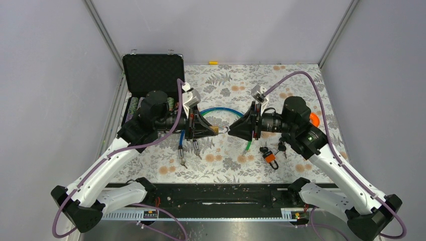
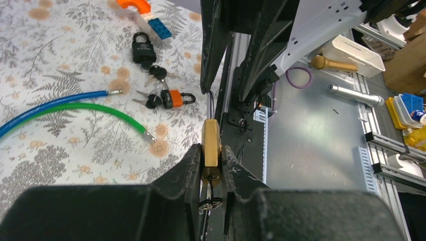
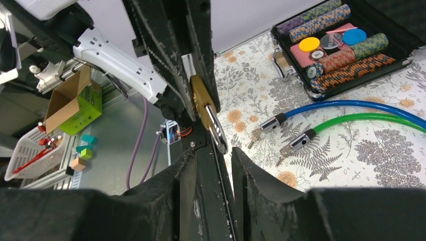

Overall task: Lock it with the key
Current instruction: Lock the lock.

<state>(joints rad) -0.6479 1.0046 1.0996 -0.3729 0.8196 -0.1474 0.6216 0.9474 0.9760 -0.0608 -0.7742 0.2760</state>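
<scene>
Above the middle of the bench (image 1: 301, 85) the two arms meet nose to nose, and the step in hand looks like seating the shackle so the lock can be closed. To do that well, the right arm should line up with the lock's long axis, take the steel loop squarely rather than on an edge, and push straight toward the body while the left arm holds firm, since any sideways load could twist the lock out of its grip. The left end effector (image 1: 212, 130) is clamped together on the flat faces of the brass padlock (image 2: 211, 143), which it holds clear of the bench. The right end effector (image 3: 215, 158) stands partly apart, with the shackle (image 3: 217, 131) lying in the gap; no contact is visible. The key (image 2: 205, 190) appears to sit in the underside of the body, its ring (image 2: 209, 203) hanging below
</scene>
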